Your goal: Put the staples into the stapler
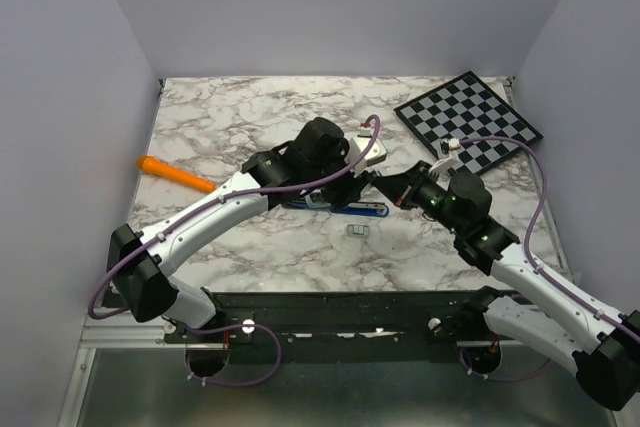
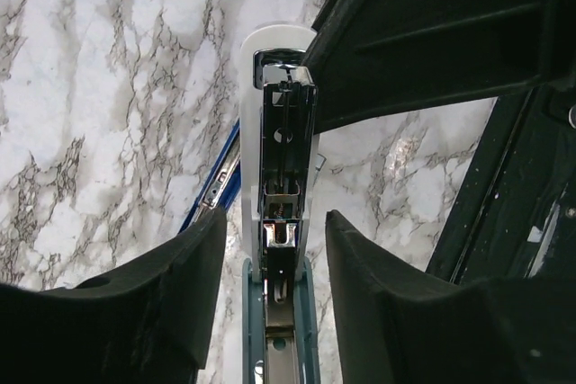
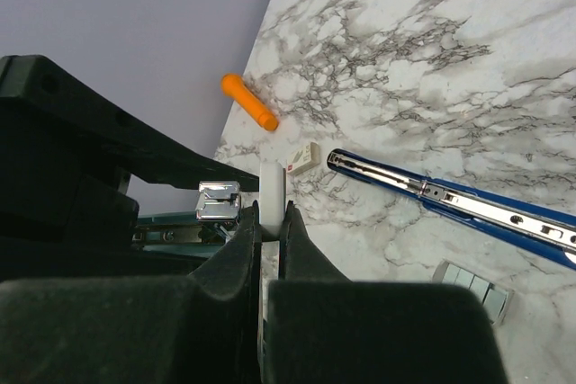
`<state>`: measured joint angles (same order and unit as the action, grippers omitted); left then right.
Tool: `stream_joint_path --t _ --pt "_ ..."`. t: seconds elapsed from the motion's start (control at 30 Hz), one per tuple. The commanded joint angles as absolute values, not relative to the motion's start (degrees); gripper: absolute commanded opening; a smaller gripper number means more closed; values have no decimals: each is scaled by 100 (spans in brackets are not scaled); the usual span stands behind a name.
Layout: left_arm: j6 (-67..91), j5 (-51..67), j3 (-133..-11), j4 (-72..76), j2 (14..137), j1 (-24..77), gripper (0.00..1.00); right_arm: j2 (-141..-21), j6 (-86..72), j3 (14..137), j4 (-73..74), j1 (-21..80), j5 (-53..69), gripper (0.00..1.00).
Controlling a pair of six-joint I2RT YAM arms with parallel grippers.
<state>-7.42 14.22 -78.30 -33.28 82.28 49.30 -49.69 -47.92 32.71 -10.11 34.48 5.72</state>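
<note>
Right gripper pinches the stapler by the tip of its white base; I see left gripper spread astride the stapler. Staples lie loose just nearside.

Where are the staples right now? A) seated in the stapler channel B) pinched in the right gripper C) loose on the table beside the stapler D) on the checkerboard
C: the staples lie loose on the table, just in front of the stapler base.
</note>
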Motion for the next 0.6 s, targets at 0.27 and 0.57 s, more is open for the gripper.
stream_joint_path --t 0.27,0.57 --pt "-1011 1635 -7972 -3638 8376 4931 9 -4851 -4834 3032 -1143 3463 879 1" --pt "-1511 1266 -7673 -4393 8420 4931 0 -4729 -4738 2936 -731 3454 976 30"
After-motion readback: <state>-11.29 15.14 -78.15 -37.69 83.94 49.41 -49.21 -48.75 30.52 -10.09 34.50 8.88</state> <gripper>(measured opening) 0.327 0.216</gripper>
